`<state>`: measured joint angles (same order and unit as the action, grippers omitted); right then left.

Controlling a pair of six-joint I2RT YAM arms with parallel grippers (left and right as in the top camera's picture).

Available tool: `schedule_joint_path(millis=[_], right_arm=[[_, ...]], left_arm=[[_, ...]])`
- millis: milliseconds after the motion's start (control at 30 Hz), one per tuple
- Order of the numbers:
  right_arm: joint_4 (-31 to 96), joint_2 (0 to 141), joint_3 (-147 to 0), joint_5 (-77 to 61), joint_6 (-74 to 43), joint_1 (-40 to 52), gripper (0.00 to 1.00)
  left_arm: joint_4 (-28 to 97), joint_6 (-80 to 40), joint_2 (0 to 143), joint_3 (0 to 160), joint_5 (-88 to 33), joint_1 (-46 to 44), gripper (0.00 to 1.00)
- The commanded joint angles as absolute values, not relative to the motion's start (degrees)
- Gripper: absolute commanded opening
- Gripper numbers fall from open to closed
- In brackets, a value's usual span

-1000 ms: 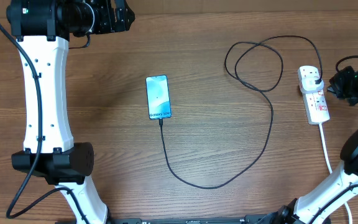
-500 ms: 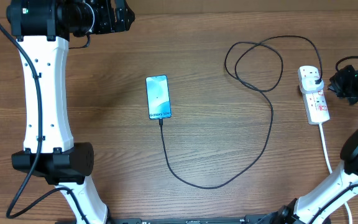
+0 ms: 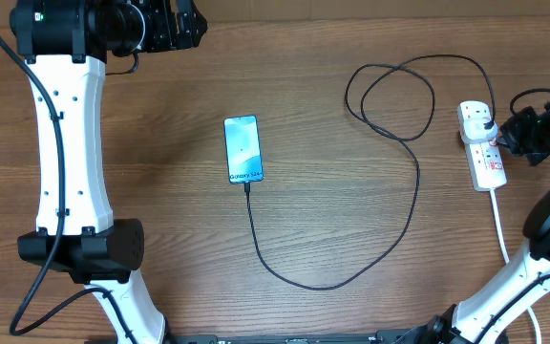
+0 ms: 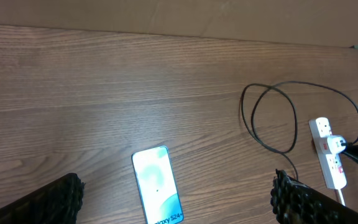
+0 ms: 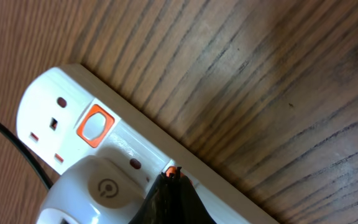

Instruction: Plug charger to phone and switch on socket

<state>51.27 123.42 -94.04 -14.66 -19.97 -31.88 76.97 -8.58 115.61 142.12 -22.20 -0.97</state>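
Hanging above the wooden table (image 3: 141, 143), beyond the phone's (image 3: 243, 149) far end and a little to its left, the left gripper (image 3: 184, 29) has its jaws spread fully wide with nothing between them. In its own wrist view, the two dark fingers (image 4: 55, 199) frame the phone from either side. The phone lies flat, its screen lit pale blue. The charger (image 3: 416, 191), a thin black cable, meets the phone's near end. From there it curves away to the right of the phone and loops once before reaching its plug (image 3: 485, 119). The plug sits in the socket (image 3: 490, 167), a white strip well to the right of the phone. Farther right again, the right gripper (image 3: 516, 136) is closed tight and holds nothing. Its tip (image 5: 171, 183) rests at a small red switch on the strip, just beside the plug.
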Motion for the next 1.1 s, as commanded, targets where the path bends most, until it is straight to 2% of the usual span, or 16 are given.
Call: schedule_joint_path(millis=[0,1067], right_arm=[[50.8,123.9,-93.7,-14.6,-20.1,-31.6,0.04],[51.5,124.4,-92.5,-15.3,-20.4,-29.5,0.04]], left_arm=[[76.9,-7.9,116.0,142.2,-21.8,-0.8,1.00],[76.9,-7.9,116.0,142.2,-21.8,-0.8,1.00]])
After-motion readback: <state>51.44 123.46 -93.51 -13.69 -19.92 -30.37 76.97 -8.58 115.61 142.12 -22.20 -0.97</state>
